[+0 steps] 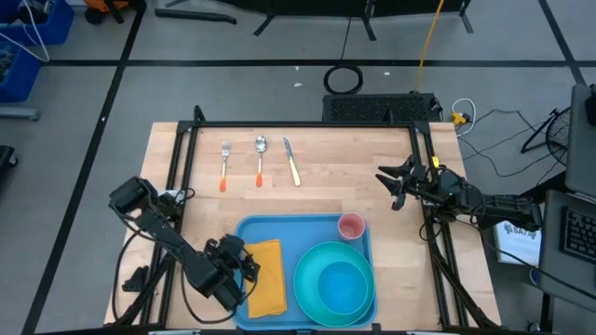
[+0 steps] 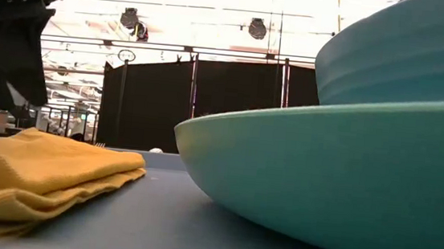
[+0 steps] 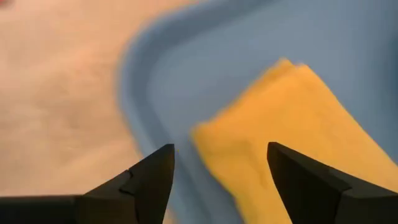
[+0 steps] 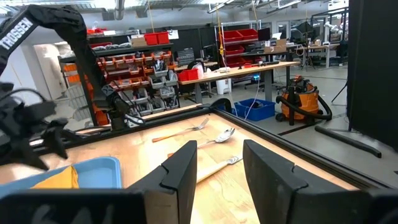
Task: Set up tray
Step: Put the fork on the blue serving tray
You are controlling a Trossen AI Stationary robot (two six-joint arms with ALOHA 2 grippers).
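Hovering over the tray's [image 1: 279, 228] left edge, the left gripper [image 1: 244, 265] has fingers spread above the yellow napkin [image 1: 265, 276]; tray sits at the table's [image 1: 354, 177] near side; right gripper [image 1: 396, 186] waits at right, fingers apart.

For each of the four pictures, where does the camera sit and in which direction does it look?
High view: above, looking straight down; both arms, tray, plate, cutlery.
Low view: at tray level, facing the room; napkin, plate, a dark part of the left arm.
Left wrist view: over the tray's edge; the open left hand above the napkin.
Right wrist view: from the table's right, looking across; the open right hand, fork.
Shared: napkin and tray appear in four views.
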